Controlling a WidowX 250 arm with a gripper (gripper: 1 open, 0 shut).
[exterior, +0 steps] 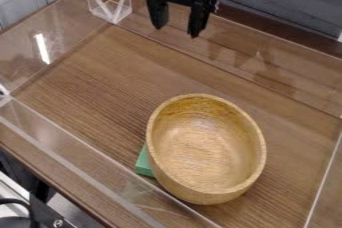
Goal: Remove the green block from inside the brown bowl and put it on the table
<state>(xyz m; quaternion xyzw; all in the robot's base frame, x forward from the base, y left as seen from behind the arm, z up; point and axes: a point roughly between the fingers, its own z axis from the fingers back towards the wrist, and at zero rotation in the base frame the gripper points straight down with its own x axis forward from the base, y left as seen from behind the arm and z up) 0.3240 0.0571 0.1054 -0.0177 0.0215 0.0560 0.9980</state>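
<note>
The brown bowl [206, 148] sits on the table [120, 72] at the near right, and its hollow shows only bare wood. The green block [143, 162] peeks out at the bowl's lower left, on the table against the outside of the rim and partly hidden by it. My gripper [178, 25] hangs at the far edge of the table, pointing down, well away from the bowl and up-left of it. Its two dark fingers stand apart and open, with nothing between them.
Clear acrylic walls [54, 137] ring the table's edges. A small clear angled stand [107, 2] sits at the far left corner, just left of the gripper. Bare wood lies between the gripper and the bowl.
</note>
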